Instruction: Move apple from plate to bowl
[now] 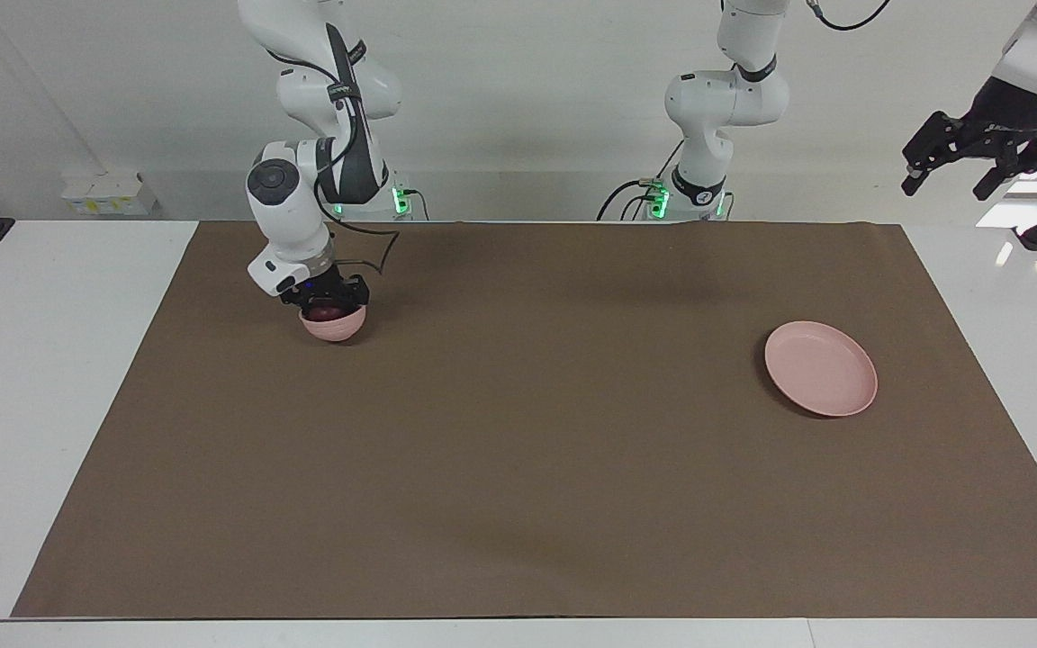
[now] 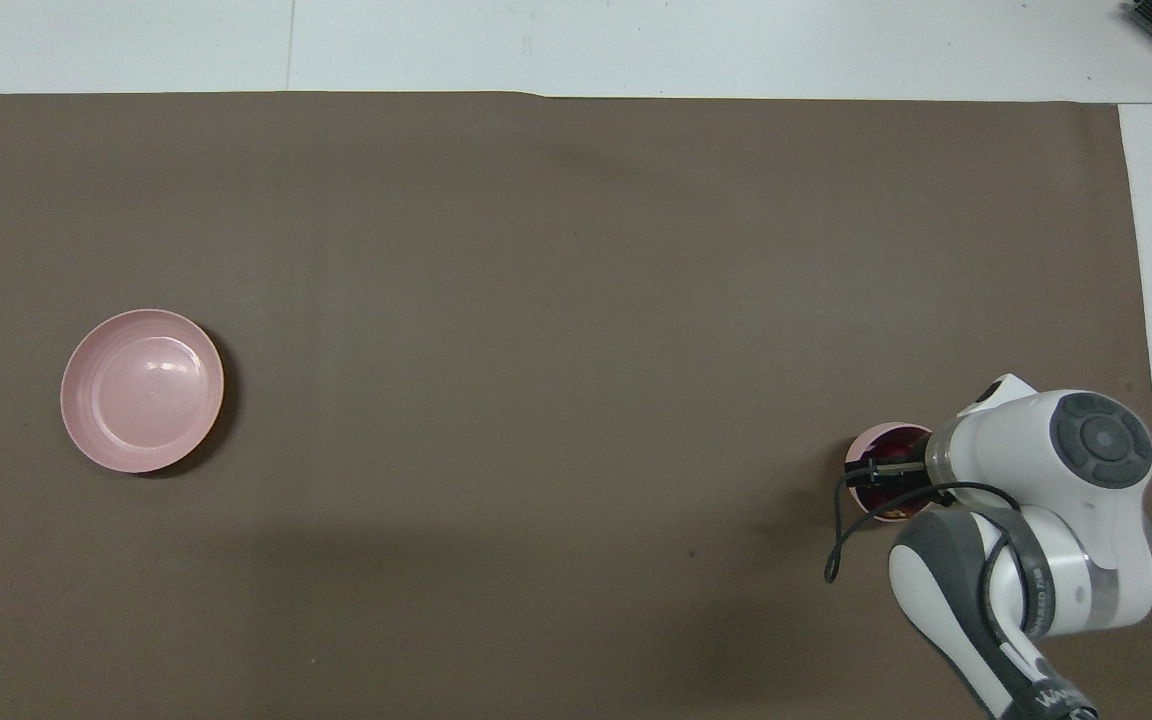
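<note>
The small deep pink bowl stands near the robots at the right arm's end of the brown mat. The dark red apple sits inside it. My right gripper is down at the bowl's mouth, right over the apple, and the arm hides most of the bowl in the overhead view. The wide flat pink plate lies bare toward the left arm's end. My left gripper waits open and empty, raised high off the mat's left-arm end; it is out of the overhead view.
A brown mat covers the white table. A small white box stands at the table's edge near the robots, past the right arm's end of the mat.
</note>
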`<state>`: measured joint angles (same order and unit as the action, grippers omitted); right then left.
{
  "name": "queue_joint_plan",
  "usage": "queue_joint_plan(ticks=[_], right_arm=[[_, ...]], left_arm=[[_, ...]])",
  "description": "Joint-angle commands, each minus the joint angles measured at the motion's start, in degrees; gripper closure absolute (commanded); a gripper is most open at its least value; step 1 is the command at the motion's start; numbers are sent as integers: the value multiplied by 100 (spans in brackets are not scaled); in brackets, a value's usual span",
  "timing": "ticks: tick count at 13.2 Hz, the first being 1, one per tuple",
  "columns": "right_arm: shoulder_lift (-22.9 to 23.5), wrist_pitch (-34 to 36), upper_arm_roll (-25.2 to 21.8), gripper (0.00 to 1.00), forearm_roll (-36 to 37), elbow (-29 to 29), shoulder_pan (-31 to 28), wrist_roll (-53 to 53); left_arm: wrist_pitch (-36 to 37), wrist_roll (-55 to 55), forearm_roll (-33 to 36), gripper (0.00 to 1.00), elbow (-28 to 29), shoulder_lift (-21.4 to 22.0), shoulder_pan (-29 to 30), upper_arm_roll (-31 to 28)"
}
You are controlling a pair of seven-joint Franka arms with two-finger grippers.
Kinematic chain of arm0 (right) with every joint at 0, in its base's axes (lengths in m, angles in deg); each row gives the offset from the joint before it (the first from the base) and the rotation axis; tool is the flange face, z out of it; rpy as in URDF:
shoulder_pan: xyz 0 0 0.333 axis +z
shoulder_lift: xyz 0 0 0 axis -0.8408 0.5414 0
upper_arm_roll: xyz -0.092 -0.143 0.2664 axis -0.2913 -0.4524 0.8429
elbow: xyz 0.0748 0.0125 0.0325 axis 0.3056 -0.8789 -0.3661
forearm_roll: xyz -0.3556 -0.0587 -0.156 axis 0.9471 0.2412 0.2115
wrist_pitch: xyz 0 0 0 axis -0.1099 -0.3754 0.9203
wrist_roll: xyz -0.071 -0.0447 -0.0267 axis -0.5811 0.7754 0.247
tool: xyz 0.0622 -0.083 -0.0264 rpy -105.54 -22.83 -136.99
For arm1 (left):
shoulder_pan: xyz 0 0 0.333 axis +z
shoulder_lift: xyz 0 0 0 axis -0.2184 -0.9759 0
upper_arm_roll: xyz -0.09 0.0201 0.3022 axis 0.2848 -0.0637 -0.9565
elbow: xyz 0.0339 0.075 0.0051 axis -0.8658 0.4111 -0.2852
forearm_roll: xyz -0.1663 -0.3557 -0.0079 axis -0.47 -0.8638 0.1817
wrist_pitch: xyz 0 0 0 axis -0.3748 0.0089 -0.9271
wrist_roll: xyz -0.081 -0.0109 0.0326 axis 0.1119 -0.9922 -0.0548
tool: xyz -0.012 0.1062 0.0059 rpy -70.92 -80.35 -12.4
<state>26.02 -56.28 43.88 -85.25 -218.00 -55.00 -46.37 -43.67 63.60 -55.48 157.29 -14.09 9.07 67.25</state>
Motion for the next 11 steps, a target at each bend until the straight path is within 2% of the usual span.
queue_joint_plan(ticks=[1, 5, 8, 11], right_arm=[[-68, 886, 23, 0, 12, 790, 23, 48], [-59, 1090, 41, 0, 47, 1502, 15, 162], [11, 1300, 32, 0, 214, 2292, -3, 460], [239, 2430, 23, 0, 154, 3513, -108, 365]], left_arm=[[196, -17, -21, 0, 8, 81, 56, 22], [144, -35, -12, 0, 8, 73, 3, 31], [187, -26, 6, 0, 8, 73, 12, 23], [188, -26, 6, 0, 8, 73, 12, 22]])
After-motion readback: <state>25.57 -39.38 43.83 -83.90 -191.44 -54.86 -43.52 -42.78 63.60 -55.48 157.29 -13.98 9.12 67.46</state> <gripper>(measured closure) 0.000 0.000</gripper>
